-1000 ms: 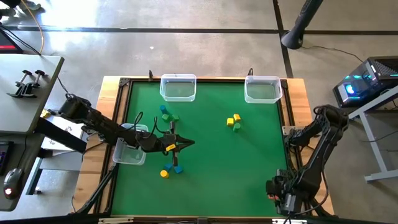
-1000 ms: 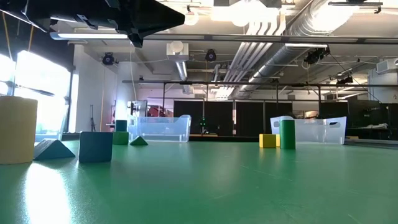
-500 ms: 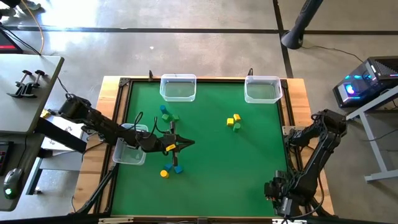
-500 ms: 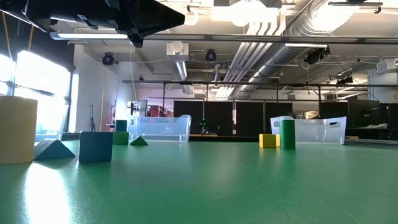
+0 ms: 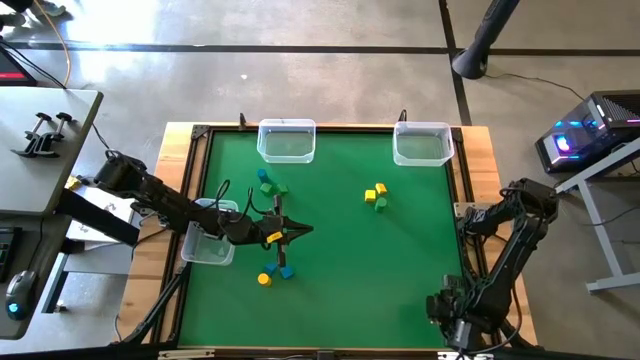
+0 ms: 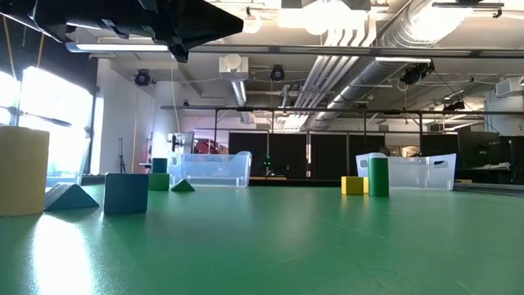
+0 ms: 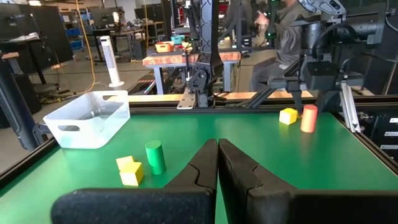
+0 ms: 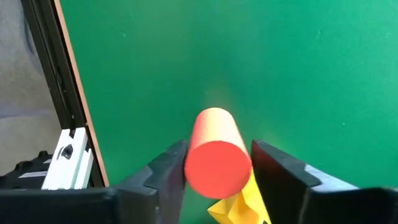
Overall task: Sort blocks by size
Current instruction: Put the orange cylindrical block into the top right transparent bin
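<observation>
My right gripper (image 8: pixel 217 180) is at the table's near right corner (image 5: pixel 452 312), pointing down, closing on an orange cylinder (image 8: pixel 216 155). A yellow block (image 8: pixel 239 204) lies beside it; both show in the left wrist view, the cylinder (image 7: pixel 309 118) and the block (image 7: pixel 287 116). My left gripper (image 5: pixel 300 231) is shut and empty, held above the mat left of centre (image 6: pixel 182 33). A yellow cylinder (image 5: pixel 264 279), a blue cube (image 5: pixel 287 271) and a teal wedge (image 5: pixel 275 266) rest on the mat near it. More blocks lie farther back (image 5: pixel 268 184) (image 5: pixel 375 195). My right gripper has the orange cylinder's round side (image 8: pixel 194 144) between its two fingers, just below its top face. The fingers come from above, pointing down. The cylinder is upright, and in the left wrist view its lower end (image 7: pixel 308 129) looks to be on the mat.
Two clear bins stand at the far edge (image 5: pixel 287 140) (image 5: pixel 423 142), and a third (image 5: pixel 207 247) sits at the left edge under my left arm. The black frame rail (image 8: pixel 59 93) runs close beside my right gripper. The mat's middle is open.
My right arm has folded a little, and its gripper has shifted slightly toward the table's near edge.
</observation>
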Motion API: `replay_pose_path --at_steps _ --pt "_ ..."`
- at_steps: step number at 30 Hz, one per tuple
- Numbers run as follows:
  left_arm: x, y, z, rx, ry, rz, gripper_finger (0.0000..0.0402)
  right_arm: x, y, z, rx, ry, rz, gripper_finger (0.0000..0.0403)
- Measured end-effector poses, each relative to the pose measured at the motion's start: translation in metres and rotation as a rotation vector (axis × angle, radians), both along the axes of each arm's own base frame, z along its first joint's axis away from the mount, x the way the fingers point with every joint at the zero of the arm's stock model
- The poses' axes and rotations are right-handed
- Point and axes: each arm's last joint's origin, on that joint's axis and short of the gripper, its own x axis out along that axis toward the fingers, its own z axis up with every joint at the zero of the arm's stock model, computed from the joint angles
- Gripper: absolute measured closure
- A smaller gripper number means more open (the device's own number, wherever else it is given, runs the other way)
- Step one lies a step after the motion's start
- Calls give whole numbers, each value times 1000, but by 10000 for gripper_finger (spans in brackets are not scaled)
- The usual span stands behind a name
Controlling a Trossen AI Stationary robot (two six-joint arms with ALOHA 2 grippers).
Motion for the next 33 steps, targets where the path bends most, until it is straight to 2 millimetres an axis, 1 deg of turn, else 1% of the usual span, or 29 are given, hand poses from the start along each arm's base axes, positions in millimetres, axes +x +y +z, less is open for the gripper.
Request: replay_pose_path --at_steps 4,11,14,18,21,25,28,33 --pt "0 0 0 0 0 0 402 0 -1 0 -7 2 7 273" --pt "0 0 0 0 0 0 401 4 -4 1 -23 -3 39 276" --pt "0 0 0 0 0 0 402 10 -17 6 -87 -17 83 276" --pt "0 0 0 0 0 0 401 22 -50 20 -267 -34 130 276" --pt "0 1 0 -1 -2 3 402 34 -75 35 -358 -103 137 276" --pt "1 3 0 -2 -2 13 402 50 -107 59 -404 -232 143 275" --pt "1 4 0 -7 -2 15 402 56 -139 77 -444 -290 85 274" --pt "1 4 0 -8 -2 15 402 61 -204 102 -500 -330 -119 273"
